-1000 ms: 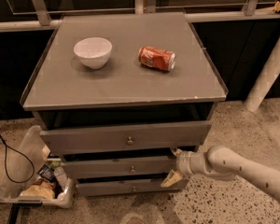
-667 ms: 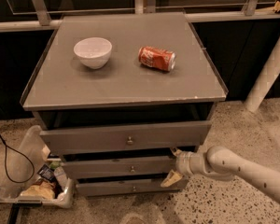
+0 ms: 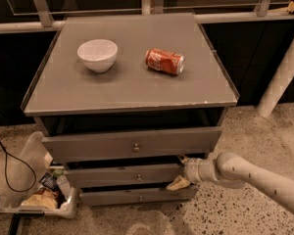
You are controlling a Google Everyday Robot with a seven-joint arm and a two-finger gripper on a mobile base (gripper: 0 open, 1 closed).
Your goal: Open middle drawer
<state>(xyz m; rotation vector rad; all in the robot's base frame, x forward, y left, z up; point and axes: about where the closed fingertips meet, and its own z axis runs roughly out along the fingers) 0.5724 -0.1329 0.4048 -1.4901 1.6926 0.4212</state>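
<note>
A grey cabinet with three drawers fills the view. The top drawer [image 3: 132, 143] is pulled out a little. The middle drawer [image 3: 127, 175] has a small round knob [image 3: 138, 177] and stands slightly out. My gripper [image 3: 179, 173] reaches in from the right and sits at the right end of the middle drawer's front, one finger at its upper edge and one below it. The bottom drawer [image 3: 137, 196] lies beneath.
A white bowl [image 3: 97, 54] and a red can [image 3: 164, 61] lying on its side sit on the cabinet top [image 3: 132, 87]. A clear bin of clutter [image 3: 36, 192] and a black cable [image 3: 5, 165] are on the floor at left. A white post [image 3: 281, 72] stands at right.
</note>
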